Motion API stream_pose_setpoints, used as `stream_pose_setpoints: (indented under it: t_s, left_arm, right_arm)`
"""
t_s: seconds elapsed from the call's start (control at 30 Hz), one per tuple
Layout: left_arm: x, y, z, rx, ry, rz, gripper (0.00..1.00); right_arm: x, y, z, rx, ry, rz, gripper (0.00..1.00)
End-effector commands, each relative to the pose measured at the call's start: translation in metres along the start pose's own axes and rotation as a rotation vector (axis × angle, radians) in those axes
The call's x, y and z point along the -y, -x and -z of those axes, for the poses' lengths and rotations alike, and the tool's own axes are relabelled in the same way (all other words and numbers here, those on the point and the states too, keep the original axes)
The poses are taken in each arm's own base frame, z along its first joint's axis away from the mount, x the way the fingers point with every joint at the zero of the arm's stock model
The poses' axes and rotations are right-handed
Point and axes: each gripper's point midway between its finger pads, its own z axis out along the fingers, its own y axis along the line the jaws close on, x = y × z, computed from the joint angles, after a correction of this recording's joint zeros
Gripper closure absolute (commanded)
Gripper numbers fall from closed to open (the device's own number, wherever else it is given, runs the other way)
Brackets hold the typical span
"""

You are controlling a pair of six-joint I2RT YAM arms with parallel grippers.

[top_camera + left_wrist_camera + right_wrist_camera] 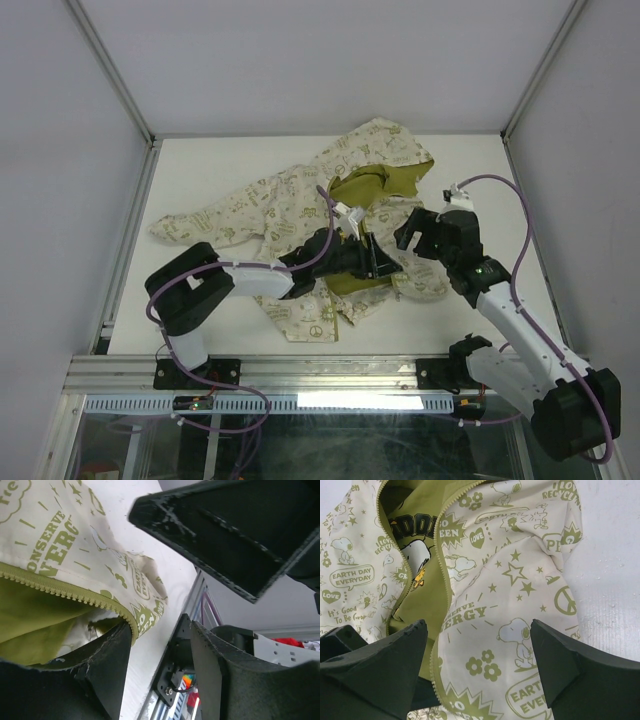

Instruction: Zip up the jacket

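Jacket (510, 580) print reads "EARTH DAY EVERYDAY" (also "LOVE"), zipper undone.

Printed in olive green on the jacket (520, 575): "EARTH DAY EVERYDAY", "It's Good To Be Green", "LOVE", "I LOVE RECYCLING", "GO GREEN"; "CONSERVE ENERGY" partly lost in a fold; "EARTH" over "EVERY", cut off
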Motion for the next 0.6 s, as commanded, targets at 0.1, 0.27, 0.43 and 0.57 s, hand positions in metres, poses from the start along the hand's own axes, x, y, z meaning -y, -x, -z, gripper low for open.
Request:
stream_pose_setpoints:
  t_s: [0.1,0.27,0.43,0.57]
  left_arm:
    - [0.026,-0.008,-0.014,-0.013,-0.116,-0.042,0.52]
    - [0.005,-0.014,-0.028,-0.019,-0.07,-0.036,0.61]
    - [0.004,-0.003,-0.015,0.036,-0.047,-0.085,0.85]
    - [-0.001,0.014,0.008,0.093,-0.002,-0.118,1.0]
  right_arm:
    - [-0.009,0.017,0.005,0.06,0.026,-0.024,0.13]
    - [-0.01,0.017,0.006,0.056,0.033,-0.025,0.13]
    - [-0.017,0.016,0.011,0.046,0.068,-0.008,0.13]
    - [-0.028,0.012,0.016,0.022,0.135,0.017,0.13]
